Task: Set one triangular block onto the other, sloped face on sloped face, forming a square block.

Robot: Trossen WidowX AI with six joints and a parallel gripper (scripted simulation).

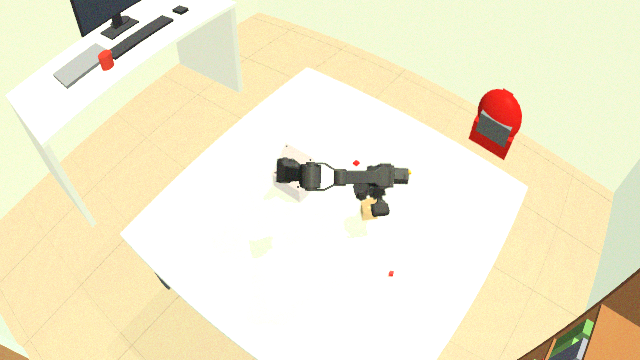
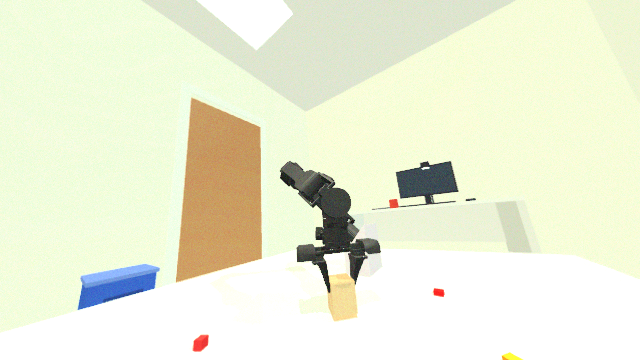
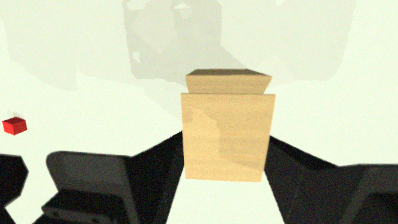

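My gripper (image 2: pixel 342 287) (image 3: pixel 222 136) is shut on the upper triangular block (image 3: pixel 222 145) (image 2: pixel 342 281), with a finger on each side. Its top looks nearly level in the exterior view. The lower triangular block (image 3: pixel 226 84) (image 2: pixel 344 309) stands on the table beneath it. In the wrist view a strip of the lower block shows past the upper block's far edge, so the two do not look flush there. The exterior view shows them close together as one upright shape; whether the sloped faces touch is hidden. In the top view the hand partly covers the blocks.
One small red block (image 1: pixel 356 163) (image 2: pixel 438 292) lies near the arm, another (image 1: pixel 391 273) (image 2: pixel 200 343) farther off. A red block (image 3: pixel 14 125) also shows at left in the wrist view. A yellow block (image 1: pixel 410 172) (image 2: pixel 511 356) lies by the arm's elbow in the top view.
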